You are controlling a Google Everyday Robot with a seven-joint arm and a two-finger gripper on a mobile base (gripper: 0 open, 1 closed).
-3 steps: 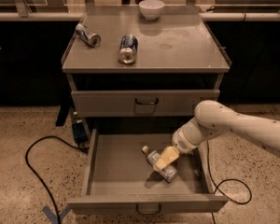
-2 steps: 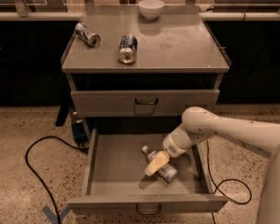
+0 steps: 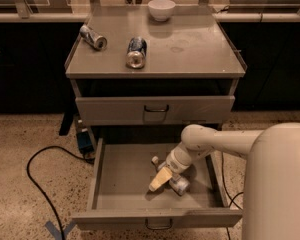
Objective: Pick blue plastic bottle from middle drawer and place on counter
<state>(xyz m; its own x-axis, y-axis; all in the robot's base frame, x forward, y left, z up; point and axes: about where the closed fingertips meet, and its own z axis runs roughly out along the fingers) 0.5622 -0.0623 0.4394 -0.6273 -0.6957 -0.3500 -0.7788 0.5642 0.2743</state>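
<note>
The blue plastic bottle (image 3: 179,185) lies on its side in the pulled-out middle drawer (image 3: 120,174), right of centre, with its white cap (image 3: 155,160) pointing to the back left. My gripper (image 3: 158,182) reaches down into the drawer from the right and sits right over the bottle's middle, hiding most of its body. Its tan tip points to the front left. The counter (image 3: 190,44) is the flat grey top of the cabinet above.
Two drink cans (image 3: 93,37) (image 3: 136,52) lie on the counter's left half, and a white bowl (image 3: 161,9) stands at its back edge. A closed drawer (image 3: 155,109) sits above the open one. A black cable (image 3: 40,184) and a blue object (image 3: 83,140) are on the floor at left.
My arm has swung left and lower into the drawer, bringing the gripper's tip from over the bottle's middle to its front left. The bottle has stayed in place.
</note>
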